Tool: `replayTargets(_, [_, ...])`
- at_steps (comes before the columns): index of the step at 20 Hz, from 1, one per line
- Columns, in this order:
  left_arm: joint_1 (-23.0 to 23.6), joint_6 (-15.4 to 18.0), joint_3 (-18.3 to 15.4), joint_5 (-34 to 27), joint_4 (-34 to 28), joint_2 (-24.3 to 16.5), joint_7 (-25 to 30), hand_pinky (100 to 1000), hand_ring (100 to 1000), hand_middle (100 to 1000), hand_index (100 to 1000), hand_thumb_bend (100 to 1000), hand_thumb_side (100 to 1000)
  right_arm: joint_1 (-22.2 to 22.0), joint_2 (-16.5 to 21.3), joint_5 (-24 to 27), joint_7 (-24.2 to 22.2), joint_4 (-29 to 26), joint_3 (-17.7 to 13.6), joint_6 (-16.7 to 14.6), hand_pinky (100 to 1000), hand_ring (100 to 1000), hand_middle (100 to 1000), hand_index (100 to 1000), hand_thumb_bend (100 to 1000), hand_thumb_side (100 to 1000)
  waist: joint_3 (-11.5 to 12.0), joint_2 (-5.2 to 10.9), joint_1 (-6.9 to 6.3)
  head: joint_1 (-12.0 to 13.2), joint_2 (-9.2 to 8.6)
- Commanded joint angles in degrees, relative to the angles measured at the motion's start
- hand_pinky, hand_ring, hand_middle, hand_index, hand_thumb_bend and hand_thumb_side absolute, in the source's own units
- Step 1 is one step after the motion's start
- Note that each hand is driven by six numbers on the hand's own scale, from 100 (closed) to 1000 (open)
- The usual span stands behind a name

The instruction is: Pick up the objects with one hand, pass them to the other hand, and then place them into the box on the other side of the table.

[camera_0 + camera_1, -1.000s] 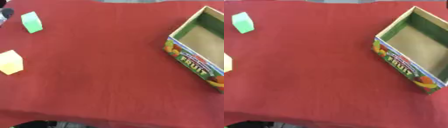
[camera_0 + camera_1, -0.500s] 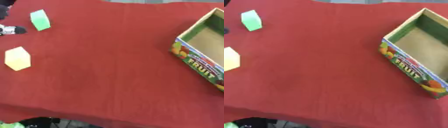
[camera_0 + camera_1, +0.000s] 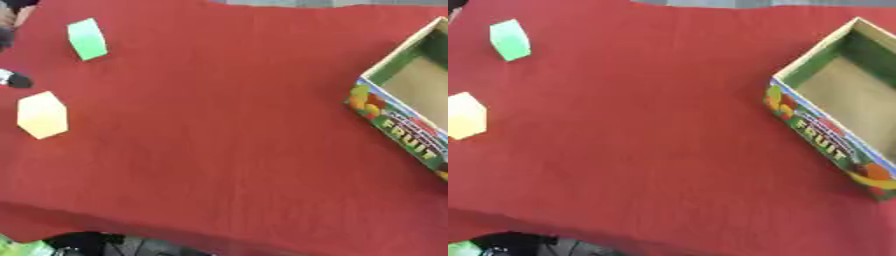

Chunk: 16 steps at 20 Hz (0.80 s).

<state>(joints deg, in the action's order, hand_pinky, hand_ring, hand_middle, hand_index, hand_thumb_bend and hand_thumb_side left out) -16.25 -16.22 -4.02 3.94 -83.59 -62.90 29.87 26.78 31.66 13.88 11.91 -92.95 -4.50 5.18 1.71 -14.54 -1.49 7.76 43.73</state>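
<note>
Two blocks, green (image 3: 87, 39) and yellow (image 3: 42, 115), sit beside the left hand (image 3: 12, 79) at the counter's (image 3: 219, 125) edge; whether its fingers are spread, I cannot tell. Far off stands the box (image 3: 839, 105).

Left robot hand (image 3: 12, 79) barely shows at the edge.

Two blocks lie on the table (image 3: 227, 150) at its left side, well apart from the box (image 3: 833, 145) at the right edge. One block (image 3: 87, 39) lies farther back, the other (image 3: 42, 115) nearer and slightly left.
</note>
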Motion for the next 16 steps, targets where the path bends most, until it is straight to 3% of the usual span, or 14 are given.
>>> replayTargets(1, [-1.01, 0.23, -1.32, 2.06, 1.76, -2.92, 2.4, 876, 864, 787, 849, 810, 366, 0.49, 2.0, -0.29, -0.18, -1.28, -0.3, -0.09, 797, 805, 783, 813, 395, 351, -0.01, 0.74, -0.02, -0.47, -0.24])
replayTargets(10, [-1.71, 1.02, 0.3, 5.45, 3.84, -2.56, 8.31, 889, 880, 803, 836, 799, 330, 0.4, 1.57, -0.38, -0.36, -1.29, -0.12, 0.04, 797, 803, 782, 813, 395, 352, -0.31, 0.54, 0.16, -0.74, -0.47])
replayTargets(16, [-2.52, 0.69, 2.11, 13.22, 4.64, -1.72, 9.98, 901, 894, 814, 836, 825, 279, 0.35, 1.2, -0.47, -0.54, -1.21, -0.03, 0.12, 797, 803, 781, 812, 396, 353, -0.47, 0.32, 0.16, -0.07, -0.26])
